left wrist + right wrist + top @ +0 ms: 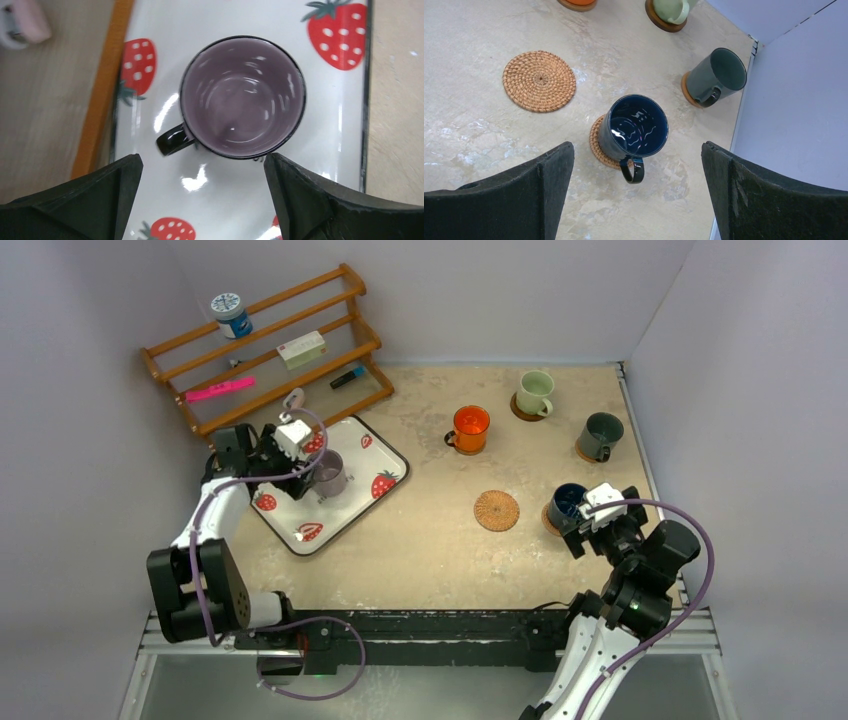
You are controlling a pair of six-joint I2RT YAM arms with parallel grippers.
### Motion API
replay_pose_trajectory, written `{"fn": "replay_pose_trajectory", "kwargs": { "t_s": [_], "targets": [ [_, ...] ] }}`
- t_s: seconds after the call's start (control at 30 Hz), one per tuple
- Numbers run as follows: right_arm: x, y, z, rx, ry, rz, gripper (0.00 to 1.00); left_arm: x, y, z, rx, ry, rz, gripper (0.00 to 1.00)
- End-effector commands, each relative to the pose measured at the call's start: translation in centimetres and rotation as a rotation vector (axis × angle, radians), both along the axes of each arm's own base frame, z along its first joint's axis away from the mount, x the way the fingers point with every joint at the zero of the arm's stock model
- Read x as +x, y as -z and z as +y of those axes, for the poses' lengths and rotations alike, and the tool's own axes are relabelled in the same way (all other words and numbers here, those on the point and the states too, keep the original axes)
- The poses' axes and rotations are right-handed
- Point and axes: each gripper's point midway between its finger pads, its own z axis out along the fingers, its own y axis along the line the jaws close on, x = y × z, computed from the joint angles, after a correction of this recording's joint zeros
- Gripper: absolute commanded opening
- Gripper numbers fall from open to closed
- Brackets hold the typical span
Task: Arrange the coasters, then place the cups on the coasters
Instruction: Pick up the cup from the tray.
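One mug point(242, 97), purple, sits on the tray point(345, 125). My left pincer point(202, 162) hangs open over it. Glossy, stiff, breakable: I'd pinch the rim wall, away from its handle point(172, 140).

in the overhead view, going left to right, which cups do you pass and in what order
purple-grey cup → orange cup → pale green cup → dark blue cup → dark grey-green cup
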Motion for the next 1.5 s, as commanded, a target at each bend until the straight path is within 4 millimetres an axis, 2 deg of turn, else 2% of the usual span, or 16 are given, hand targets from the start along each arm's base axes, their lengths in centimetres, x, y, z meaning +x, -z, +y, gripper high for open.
{"fn": "replay_pose_trajectory", "kwargs": {
  "t_s": [0.0, 0.1, 0.23, 0.33, 0.5, 0.67, 0.9, 1.07, 1.27, 1.47],
  "targets": [
    [-0.1, -0.5, 0.6, 0.0, -0.028, -0.02, 0.99, 2.8, -5.2, 3.3, 0.069, -0.245, -0.219, 1.0],
    [-0.2, -0.5, 0.6, 0.0, -0.028, -0.018, 0.99, 3.5, -6.8, 4.7, 0.065, -0.356, -0.253, 1.0],
    [-0.2, -0.5, 0.6, -0.004, -0.03, -0.022, 0.99, 3.7, -6.9, 4.0, 0.033, -0.312, -0.226, 1.0],
    [-0.2, -0.5, 0.7, -0.005, -0.032, -0.022, 0.99, 3.5, -6.3, 2.8, -0.011, -0.204, -0.195, 1.0],
    [-0.3, -0.4, 0.7, -0.01, -0.035, -0.024, 0.99, 2.3, -5.2, 1.1, -0.001, 0.073, -0.183, 1.0],
    [-0.3, -0.5, 0.7, -0.011, -0.035, -0.025, 0.99, 1.7, -4.6, 1.6, 0.074, 0.245, -0.227, 1.0],
    [-0.3, -0.5, 0.7, -0.012, -0.035, -0.027, 0.99, 0.7, -1.9, 1.2, 0.141, 0.491, -0.207, 1.0],
    [-0.3, -0.5, 0.8, -0.011, -0.037, -0.027, 0.99, 2.1, -1.4, 1.8, 0.202, 0.54, -0.271, 0.99],
    [-0.4, -0.5, 0.8, -0.014, -0.038, -0.027, 0.99, 2.5, -1.0, 1.5, 0.192, 0.626, -0.262, 0.99],
    [-0.4, -0.5, 0.8, -0.015, -0.04, -0.028, 0.99, 1.6, 0.9, 1.2, 0.202, 0.696, -0.213, 0.98]
  ]
}}
